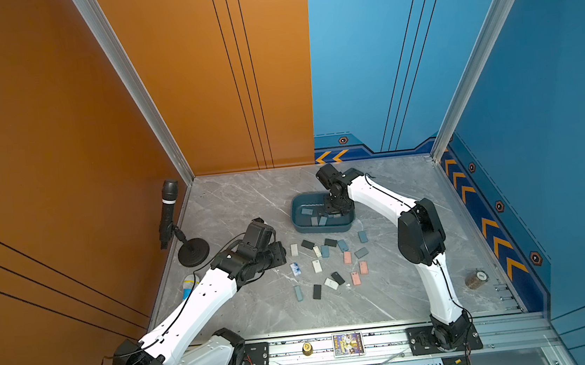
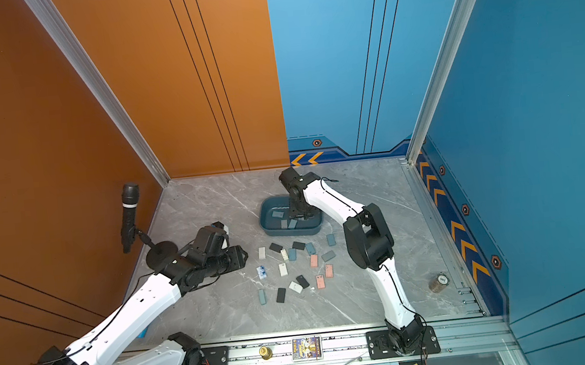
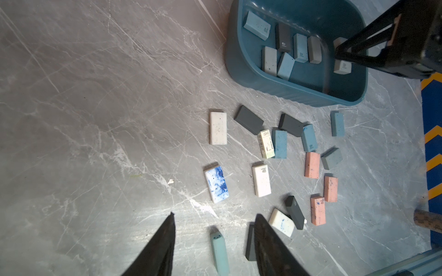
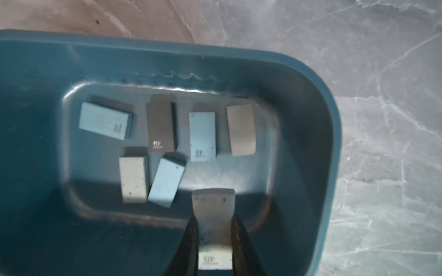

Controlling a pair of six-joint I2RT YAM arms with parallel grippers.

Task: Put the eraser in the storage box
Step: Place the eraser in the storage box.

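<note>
While the right tool (image 4: pixel 214 223) is clenching a pale grey eraser (image 4: pixel 212 205) by its long sides, it is pointing down inside the box (image 4: pixel 330 124), with the eraser's free end sticking out past the fingertips toward the box floor. Whether that end is touching the floor, the wrist view is not showing. Six stored erasers (image 4: pixel 203 136) are lying flat just beyond it, apart from the held one.

The step in hand is looking like the drop-off: the eraser is already within the walls and only the release is missing. The next move is calling for the jaws to part so the eraser settles onto the bare patch beneath it. A straight lift clear of the rim should follow, so the fingers are not dragging the wall or knocking the stored erasers.

The left tool (image 3: pixel 215 215) is hanging released, jaws apart and gripping nothing, above the loose erasers (image 3: pixel 262 184) lying scattered on the surface (image 3: pixel 95 119) near the box. It is looking placed to take one of them, though which one I cannot tell.
</note>
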